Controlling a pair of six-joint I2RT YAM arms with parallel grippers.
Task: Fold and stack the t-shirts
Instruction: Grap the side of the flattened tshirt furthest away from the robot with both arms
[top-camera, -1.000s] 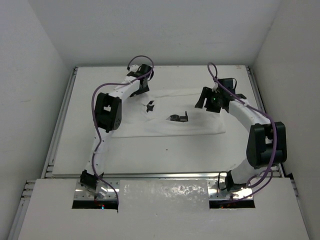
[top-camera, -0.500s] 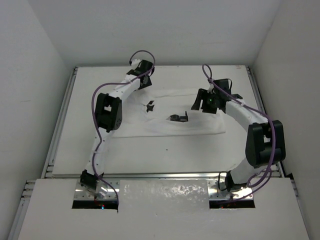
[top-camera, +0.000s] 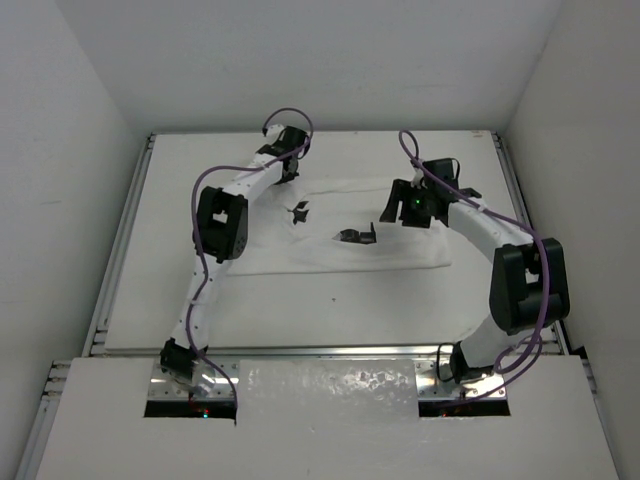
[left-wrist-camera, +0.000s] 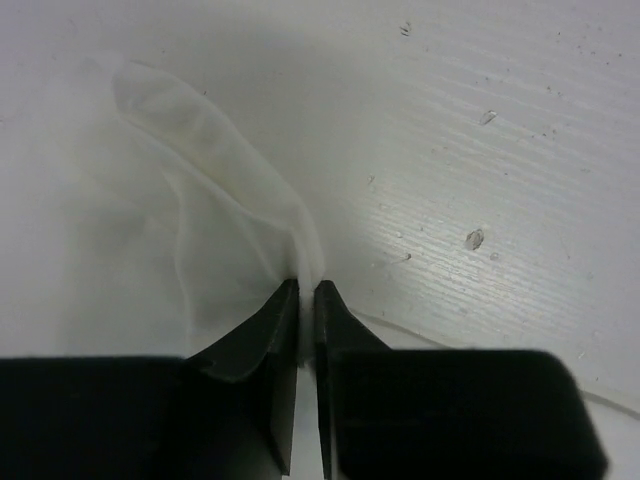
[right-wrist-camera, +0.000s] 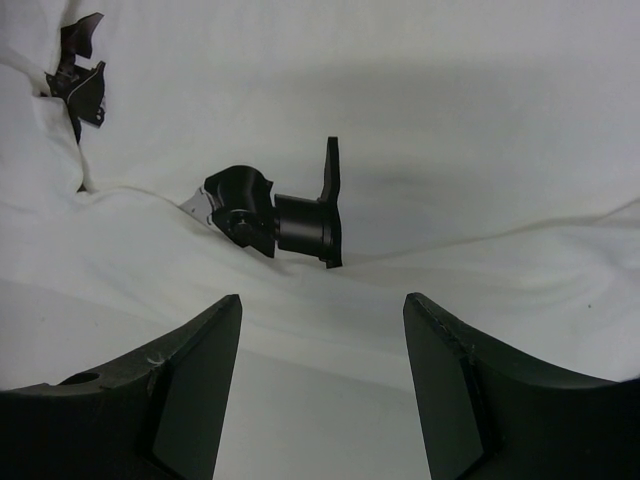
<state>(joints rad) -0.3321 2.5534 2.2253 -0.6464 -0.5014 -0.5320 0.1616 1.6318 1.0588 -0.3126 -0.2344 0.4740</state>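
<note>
T-shirt (top-camera: 350, 250): white, thin, limp, light. Lies flat on far half of surface (top-camera: 300, 310), between arms. Drapes and slips; take by edge or corner.
Left gripper (left-wrist-camera: 307, 290): pinched on raised fold at far-left edge.
Right gripper (right-wrist-camera: 322, 300): wide open, empty, low over cloth near black mark (right-wrist-camera: 270, 215).

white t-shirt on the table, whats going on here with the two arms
Two robot arms are working on a white t-shirt lying spread on the table. The left gripper has its jaws pinched shut on a thin edge of the cloth at the shirt's far left side. The right gripper hangs over the far right part, near a black print, jaws open and holding nothing.
</note>
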